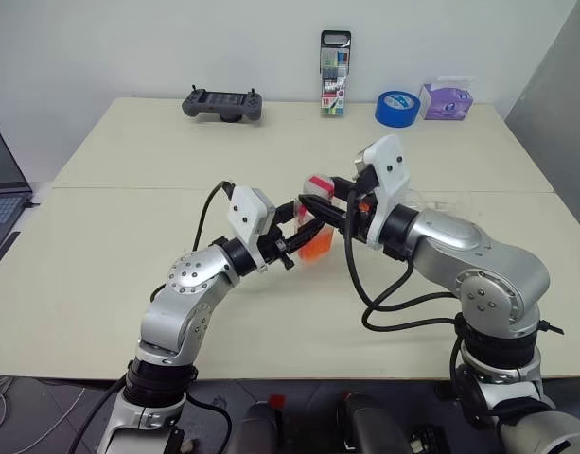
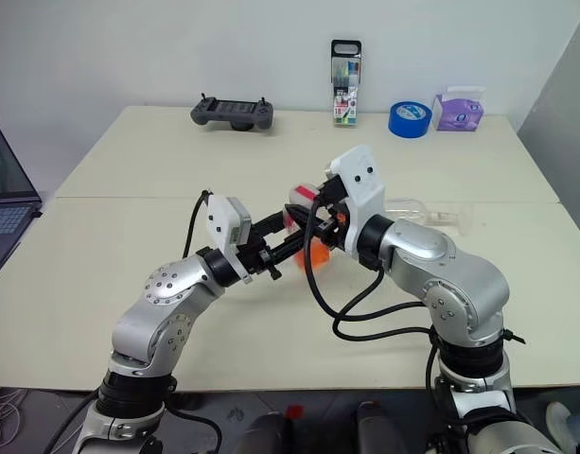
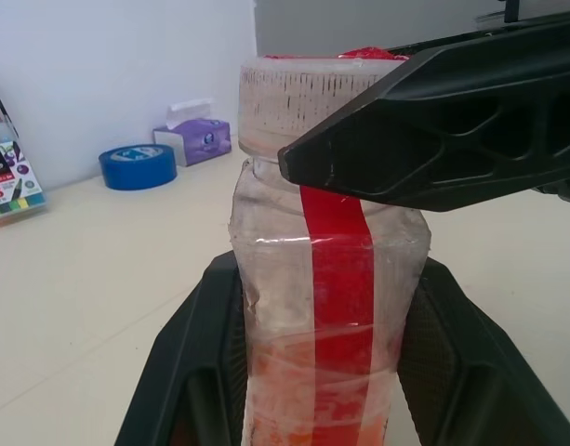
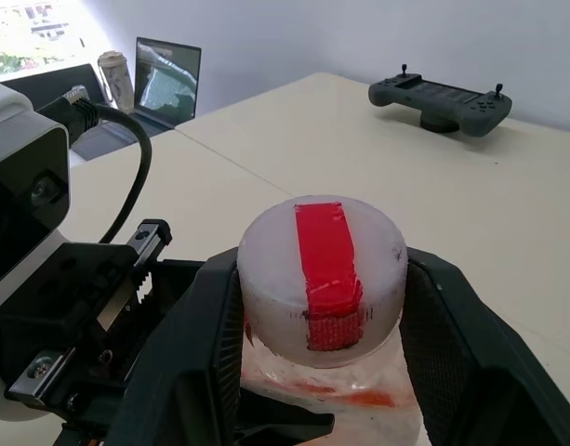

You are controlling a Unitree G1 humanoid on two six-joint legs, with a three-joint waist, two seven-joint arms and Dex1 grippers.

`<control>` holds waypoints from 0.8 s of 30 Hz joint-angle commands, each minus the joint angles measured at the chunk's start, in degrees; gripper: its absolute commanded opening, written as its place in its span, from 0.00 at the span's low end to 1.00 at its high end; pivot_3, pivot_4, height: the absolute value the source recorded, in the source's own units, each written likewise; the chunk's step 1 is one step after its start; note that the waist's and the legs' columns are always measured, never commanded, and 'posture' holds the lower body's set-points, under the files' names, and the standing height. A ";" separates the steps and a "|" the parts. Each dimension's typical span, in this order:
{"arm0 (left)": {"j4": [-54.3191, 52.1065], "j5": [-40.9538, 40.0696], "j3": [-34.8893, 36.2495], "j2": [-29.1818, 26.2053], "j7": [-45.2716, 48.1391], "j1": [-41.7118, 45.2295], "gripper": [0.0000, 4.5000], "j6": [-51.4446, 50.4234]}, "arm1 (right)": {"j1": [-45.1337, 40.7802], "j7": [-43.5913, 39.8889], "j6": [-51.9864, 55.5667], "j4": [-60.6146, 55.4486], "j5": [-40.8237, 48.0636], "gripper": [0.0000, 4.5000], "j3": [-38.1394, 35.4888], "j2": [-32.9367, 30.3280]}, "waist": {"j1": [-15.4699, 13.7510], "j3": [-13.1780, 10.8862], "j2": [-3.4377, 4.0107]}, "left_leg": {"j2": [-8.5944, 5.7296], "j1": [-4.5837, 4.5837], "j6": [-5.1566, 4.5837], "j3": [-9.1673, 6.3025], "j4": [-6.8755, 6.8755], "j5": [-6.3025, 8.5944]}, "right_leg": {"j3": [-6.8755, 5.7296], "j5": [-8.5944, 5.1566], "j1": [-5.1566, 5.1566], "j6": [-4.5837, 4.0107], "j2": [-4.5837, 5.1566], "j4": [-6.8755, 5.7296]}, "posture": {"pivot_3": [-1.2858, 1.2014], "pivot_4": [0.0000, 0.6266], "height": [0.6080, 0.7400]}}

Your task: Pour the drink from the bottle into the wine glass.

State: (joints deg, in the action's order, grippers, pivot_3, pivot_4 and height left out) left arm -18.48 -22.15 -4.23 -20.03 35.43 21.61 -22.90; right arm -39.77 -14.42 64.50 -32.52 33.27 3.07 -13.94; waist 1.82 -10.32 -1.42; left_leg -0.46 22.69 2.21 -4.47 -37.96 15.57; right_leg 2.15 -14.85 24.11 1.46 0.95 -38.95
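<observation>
— Two grippers, what are they doing?
— Left gripper point(image 1: 304, 232) is clamping one bottle point(image 3: 326, 307) above mid-table point(image 1: 129, 189); right gripper point(image 4: 322, 307) is straddling its cap point(image 4: 324, 269), grip unclear.
— One glass?
— One wine glass point(image 2: 431, 214) is lying near the right edge.

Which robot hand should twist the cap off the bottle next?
Probably the right. The right gripper already has a finger on each side of the cap, while the left gripper is shut on the bottle, holding its body steady.
</observation>
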 commanded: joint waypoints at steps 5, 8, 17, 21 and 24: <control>0.52 0.95 -0.09 0.15 -0.68 0.53 0.39 0.77 | -2.74 0.06 -1.29 -4.64 1.64 0.47 -1.17 0.46 | 0.00 0.00 0.00 | 0.00 0.00 0.00 0.01 0.00 0.00 | 0.00 0.00 0.00 0.00 0.00 0.00 | 0.52 0.24 1.00; 0.67 0.96 -0.07 0.27 -0.69 0.60 0.39 1.02 | -2.59 0.20 -0.63 -4.66 2.37 0.67 -1.63 0.88 | 0.00 0.00 0.00 | 0.01 -0.01 0.00 -0.01 0.00 0.00 | 0.00 0.00 0.00 0.00 0.00 0.00 | 0.52 0.24 1.00; 2.12 1.44 -0.40 0.69 -0.35 1.29 0.39 1.86 | -3.17 2.36 0.93 -5.25 2.08 0.98 -1.40 0.50 | -0.01 0.00 0.00 | 0.01 0.00 0.00 -0.01 0.00 0.00 | -0.01 0.00 0.00 0.00 -0.01 0.00 | 0.52 0.24 1.00; 1.97 1.80 -0.44 0.99 -0.43 1.43 0.39 2.18 | -3.09 3.16 1.89 -4.22 0.66 0.98 -0.16 -1.03 | -0.02 0.00 0.00 | 0.00 0.00 0.00 0.01 0.00 0.00 | 0.00 0.00 0.00 0.00 -0.01 0.00 | 0.52 0.24 1.00; 1.92 2.09 -0.22 1.04 -0.41 1.46 0.39 2.35 | -2.94 3.98 2.30 -3.81 0.49 0.98 -0.19 -0.75 | 0.01 0.00 0.00 | 0.02 -0.01 0.00 0.00 0.00 0.00 | 0.00 0.00 0.00 0.00 -0.01 0.00 | 0.52 0.24 1.00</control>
State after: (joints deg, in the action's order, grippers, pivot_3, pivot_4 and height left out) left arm -15.10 -20.06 -4.79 -19.15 35.07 21.82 -22.14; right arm -41.81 -10.93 66.96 -35.23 33.96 3.39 -14.90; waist 1.83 -10.32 -1.42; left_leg -0.44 22.68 2.21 -4.48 -37.96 15.57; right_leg 2.15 -14.85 24.11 1.45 0.93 -38.96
